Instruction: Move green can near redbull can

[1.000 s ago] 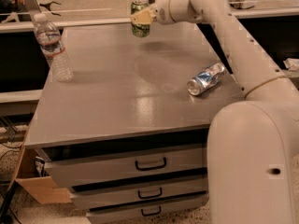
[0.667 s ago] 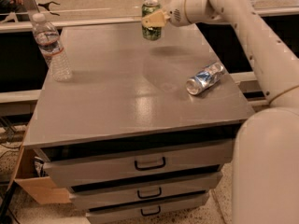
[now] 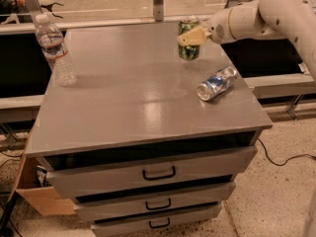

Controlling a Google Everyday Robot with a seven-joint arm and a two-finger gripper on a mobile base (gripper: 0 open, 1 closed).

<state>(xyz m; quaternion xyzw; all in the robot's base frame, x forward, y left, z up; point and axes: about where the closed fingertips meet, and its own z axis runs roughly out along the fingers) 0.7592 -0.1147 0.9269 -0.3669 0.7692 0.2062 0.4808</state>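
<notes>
The green can [image 3: 188, 47] is upright in my gripper [image 3: 189, 36], at the far right part of the grey cabinet top [image 3: 128, 98]. The gripper reaches in from the right and is shut on the can's upper body, with a pale finger [image 3: 191, 35] across its front. The can's base is at or just above the surface. The redbull can [image 3: 216, 84], silver and blue, lies on its side near the right edge, a short way in front of and to the right of the green can.
A clear plastic water bottle [image 3: 55, 50] stands at the far left of the top. Drawers with dark handles [image 3: 159, 173] fill the cabinet front. A cardboard box [image 3: 39, 199] sits low left. A rail and glass partition [image 3: 123, 19] run behind.
My gripper has carried the green can to the right and toward the front, closer to the redbull can. The redbull can and bottle have not moved on the cabinet.
</notes>
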